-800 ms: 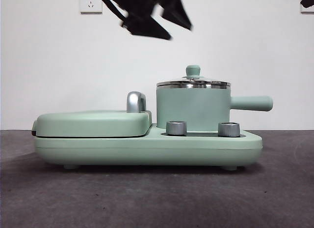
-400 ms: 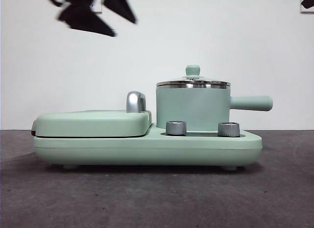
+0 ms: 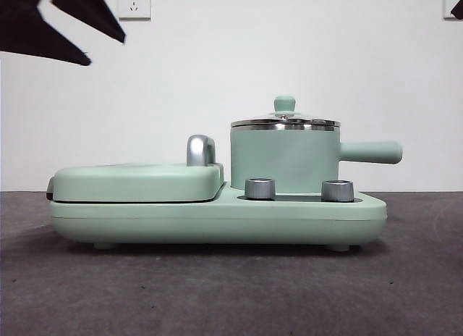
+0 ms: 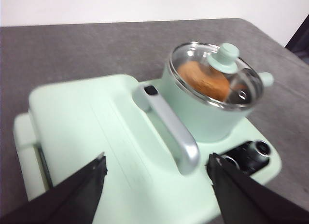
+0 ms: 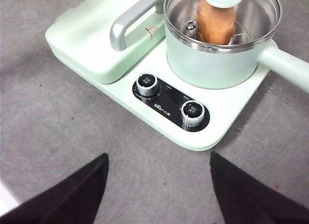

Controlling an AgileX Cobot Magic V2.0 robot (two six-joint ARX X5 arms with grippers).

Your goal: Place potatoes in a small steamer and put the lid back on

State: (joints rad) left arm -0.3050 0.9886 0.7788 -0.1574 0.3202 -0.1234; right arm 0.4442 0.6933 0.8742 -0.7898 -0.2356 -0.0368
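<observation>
We see a grey table [image 3: 231, 292] carrying a wide mint-green cooking appliance [image 3: 217, 219], its base stretching across most of the front view. On one half of the base lies a flat mint-green griddle cover [image 3: 137, 182] with a curved chrome handle [image 3: 200, 149], closed down flat.

On the other half stands the small steamer [image 3: 284, 161], a mint-green pot with a steel rim and a straight side handle pointing away from the griddle cover. The lid [image 3: 284, 122], clear glass with a steel rim and a small mint-green knob, sits level on the pot's rim. Through the glass, in the left wrist view, we make out the potatoes [image 4: 203, 79], an orange-brown lump resting inside the pot; the right wrist view shows the same lump [image 5: 216, 19] under the knob.

In front of the pot, two silver dials [image 5: 146, 84] sit on a black panel in the base.

The left gripper [image 4: 157, 168] hangs above the griddle cover, jaws spread wide and holding nothing. The right gripper [image 5: 159, 161] is over the bare table in front of the appliance, jaws likewise spread and empty.

A white wall socket [image 3: 134, 3] shows high on the wall behind.
</observation>
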